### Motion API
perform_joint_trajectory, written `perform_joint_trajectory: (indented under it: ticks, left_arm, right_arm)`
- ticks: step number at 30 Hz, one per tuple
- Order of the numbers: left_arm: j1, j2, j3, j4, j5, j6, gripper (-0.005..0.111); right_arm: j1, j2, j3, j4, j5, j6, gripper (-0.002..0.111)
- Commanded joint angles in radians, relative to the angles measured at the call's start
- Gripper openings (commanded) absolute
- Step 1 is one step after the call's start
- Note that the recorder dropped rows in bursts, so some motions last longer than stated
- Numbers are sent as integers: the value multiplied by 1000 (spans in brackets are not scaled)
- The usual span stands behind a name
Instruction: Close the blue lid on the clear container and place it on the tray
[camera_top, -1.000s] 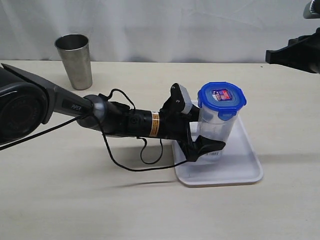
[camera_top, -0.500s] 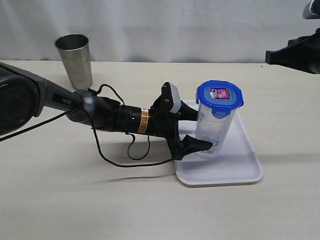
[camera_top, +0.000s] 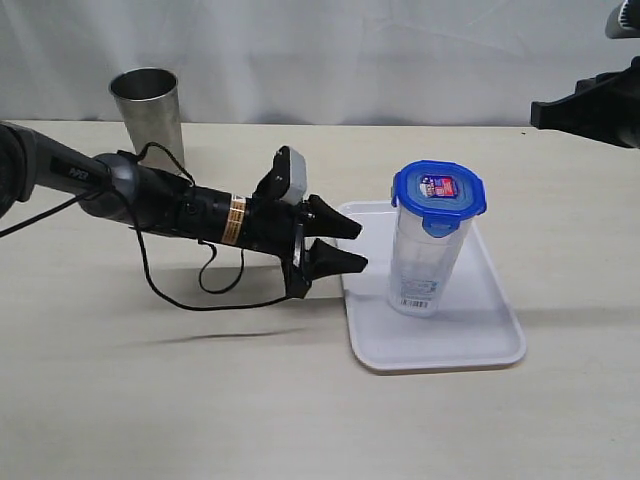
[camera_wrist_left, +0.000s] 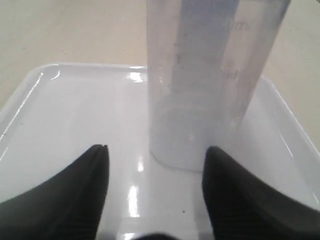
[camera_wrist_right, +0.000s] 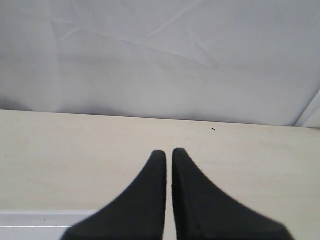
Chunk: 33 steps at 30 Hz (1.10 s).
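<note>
Left gripper (camera_top: 345, 246) is hovering just off the tray's (camera_top: 480, 345) near-left edge, jaws apart and gripping nothing, tips pointing at the clear container (camera_top: 428, 255) without touching it. Right gripper (camera_wrist_right: 169, 152) is hanging high, well beyond the tray's far-right corner, fingers pressed together, empty. The clear container is standing upright on the tray, toward its middle, with the blue lid (camera_top: 438, 190) sitting on top, sticker facing up. The front flap is looking folded down, but I can't tell if all four are snapped. The container is looking empty, see-through down to the base in the left wrist view. A steel cup (camera_top: 150, 120) is standing on the table (camera_top: 150, 400), well off the tray's far-left side, its inside not visible. Risk, as a judgement: the container is tall and narrow, so any forward or sideways drift of the left fingers could be tipping it over or sliding it toward the rim. A lid that is only resting could be popping off on a knock.
</note>
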Motion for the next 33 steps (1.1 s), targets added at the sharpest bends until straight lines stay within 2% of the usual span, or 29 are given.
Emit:
perform_joint_trajectory:
  ticks: [1, 5, 9, 12, 14, 16, 25, 33]
  left_arm:
    - [27, -54, -6, 100, -10, -101, 30]
    - [37, -105, -6, 164, -10, -149, 1]
    - [37, -170, 2, 206, 74, -254, 0]
    - [37, -237, 17, 248, 222, -423, 0]
    - [37, -291, 37, 280, 359, -591, 0]
    - [37, -343, 72, 280, 442, -665, 0]
    - [47, -641, 228, 280, 548, -682, 0]
    - [47, -898, 401, 255, 694, -682, 0]
  right_arm:
    - [-4, 0, -2, -10, 0, 0, 4]
    - [-4, 0, -2, -10, 3, 1, 4]
    - [-4, 0, -2, -10, 5, 1, 4]
    - [-4, -10, -2, -10, 16, 1, 4]
    - [-4, -31, -2, -10, 30, 1, 4]
    - [-4, -65, -2, -10, 55, 1, 4]
    - [-1, -247, 11, -4, 161, 4, 4]
    - [-1, -408, 83, -1, 145, 23, 4]
